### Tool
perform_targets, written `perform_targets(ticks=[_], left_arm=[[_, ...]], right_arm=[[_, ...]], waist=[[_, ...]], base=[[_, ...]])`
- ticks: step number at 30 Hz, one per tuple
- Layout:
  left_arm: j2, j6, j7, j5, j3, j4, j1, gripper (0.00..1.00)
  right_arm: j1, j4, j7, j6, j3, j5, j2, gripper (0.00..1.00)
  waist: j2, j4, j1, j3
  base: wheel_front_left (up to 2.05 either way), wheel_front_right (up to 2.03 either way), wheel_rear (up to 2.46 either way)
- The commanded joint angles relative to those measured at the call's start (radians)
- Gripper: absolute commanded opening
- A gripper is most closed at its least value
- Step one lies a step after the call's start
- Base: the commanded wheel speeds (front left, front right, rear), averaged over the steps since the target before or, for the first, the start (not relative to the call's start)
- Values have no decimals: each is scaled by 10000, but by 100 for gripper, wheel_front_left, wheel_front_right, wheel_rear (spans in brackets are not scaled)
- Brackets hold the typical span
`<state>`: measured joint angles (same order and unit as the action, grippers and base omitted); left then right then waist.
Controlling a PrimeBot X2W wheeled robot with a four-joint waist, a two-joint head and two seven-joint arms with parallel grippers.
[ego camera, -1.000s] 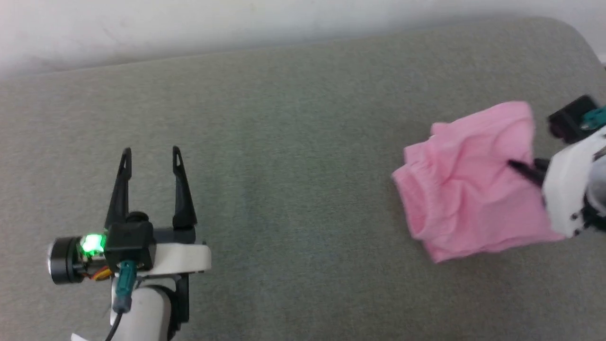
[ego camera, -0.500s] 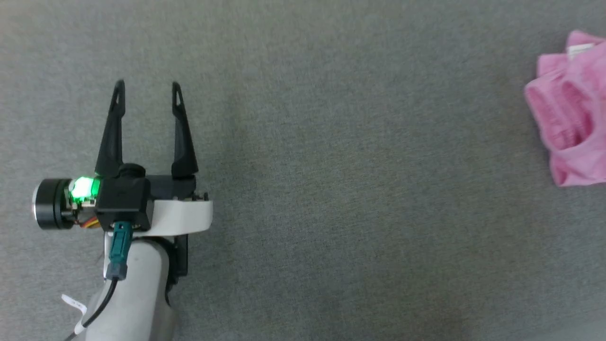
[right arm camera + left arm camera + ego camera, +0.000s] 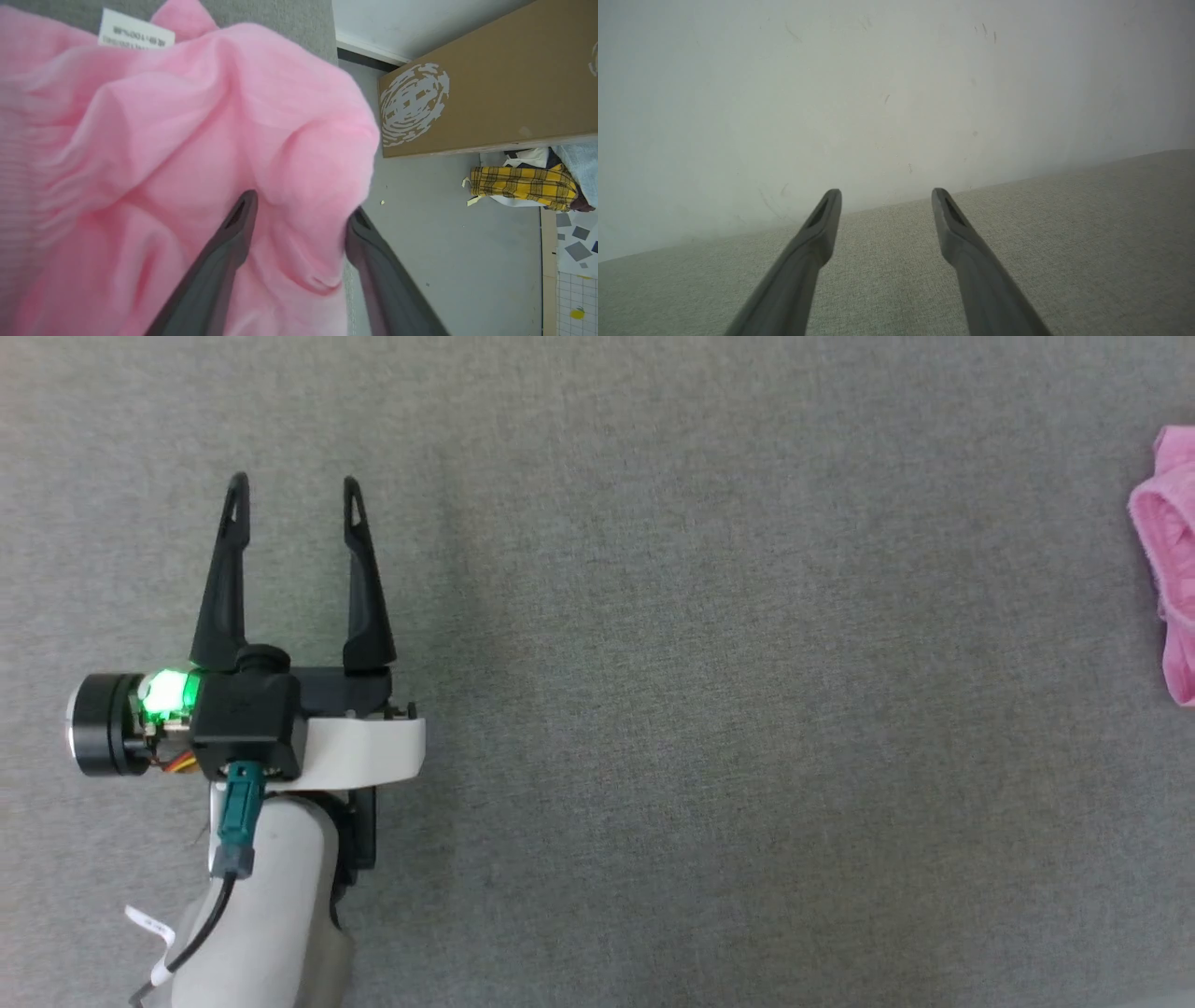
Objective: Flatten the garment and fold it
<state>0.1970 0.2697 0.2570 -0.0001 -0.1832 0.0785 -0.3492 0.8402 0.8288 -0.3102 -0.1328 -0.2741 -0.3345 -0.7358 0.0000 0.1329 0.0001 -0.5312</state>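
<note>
The garment point(image 3: 140, 140) is light pink and crumpled, with a small white label point(image 3: 135, 31) at its far edge. It lies on the grey padded surface point(image 3: 700, 709), close to that surface's edge in the right wrist view. My right gripper point(image 3: 301, 214) stands open, its two fingers spread wide on either side of a raised fold of the cloth. In the head view a strip of the garment point(image 3: 1172, 560) shows at the right edge. My left gripper point(image 3: 292, 490) rests far to the left, open and empty, and the left wrist view shows the left gripper point(image 3: 887, 198) well above the surface.
A white wall point(image 3: 831, 93) rises behind the surface's far edge. Beyond the surface's edge by the garment lies grey floor point(image 3: 444, 242) with a brown cardboard box point(image 3: 490, 84) and a yellow plaid cloth point(image 3: 523, 184).
The head camera has swung, so the garment now sits at the picture's right edge and the right arm is out of frame. The right gripper, shut on the garment a second ago, has spread.
</note>
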Motion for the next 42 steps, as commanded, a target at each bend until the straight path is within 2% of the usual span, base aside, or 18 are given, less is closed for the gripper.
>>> perform_targets(ticks=[1, 5, 8, 13, 14, 16, 17, 23, 28, 29, 33, 42], left_arm=[[11, 114, 47, -81, 34, -57, 207, 100], [-42, 159, 47, -185, 118, -189, 577, 100], [-105, 206, 47, -246, 217, -235, 897, 100], [-167, 232, 47, -307, 414, -311, 1433, 100], [-167, 232, 47, -307, 414, -311, 1433, 100], [-178, 214, 47, -309, 476, -331, 1596, 100], [-213, 187, 47, -321, 521, -351, 1722, 100], [-317, 71, 47, -318, 591, -463, 1981, 100], [-375, -66, 47, -353, 669, -647, 2242, 100], [-375, -66, 47, -353, 669, -647, 2242, 100], [-410, -173, 47, -369, 750, -807, 2489, 100], [-530, -448, 47, -319, 736, -1030, 3063, 100]], right_arm=[[272, 63, 439, 21, 182, 260, -7, 100], [512, -107, 1661, 21, 439, 1024, -105, 100], [615, -411, 2769, 21, 856, 1473, 93, 100], [516, -1229, 4710, 21, 1792, 2020, 913, 100], [516, -1229, 4710, 21, 1792, 2020, 913, 100], [336, -1627, 5283, 21, 2167, 2018, 1401, 100], [66, -2183, 5558, 21, 2430, 2027, 1893, 100], [-1325, -4899, 5713, 21, 3054, 1891, 3310, 100], [-2956, -6623, 5716, 21, 3006, 1785, 4446, 100], [-2956, -6623, 5716, 21, 3006, 1785, 4446, 100], [-4134, -7139, 5717, 21, 2662, 1762, 5127, 100], [-6531, -7115, 5718, 21, 2907, 1506, 6372, 100]], waist=[[0, 46, -1, 751], [0, 40, -1, 1448], [0, -17, -1, 1931], [0, -224, -1, 2590], [0, -224, -1, 2590], [0, -354, -1, 2804], [0, -516, -1, 2981], [0, -1039, -1, 3419], [0, -1356, -1, 3830], [0, -1356, -1, 3830], [0, -1487, -1, 4166], [0, -1643, -1, 4843]], base=[[0, 0, 0], [0, 0, 0], [0, 0, 0], [0, 0, 0], [0, 0, 0], [0, 0, 0], [0, 0, 0], [0, 0, 0], [0, 0, 0], [0, 0, 0], [0, 0, 0], [0, 0, 0]])
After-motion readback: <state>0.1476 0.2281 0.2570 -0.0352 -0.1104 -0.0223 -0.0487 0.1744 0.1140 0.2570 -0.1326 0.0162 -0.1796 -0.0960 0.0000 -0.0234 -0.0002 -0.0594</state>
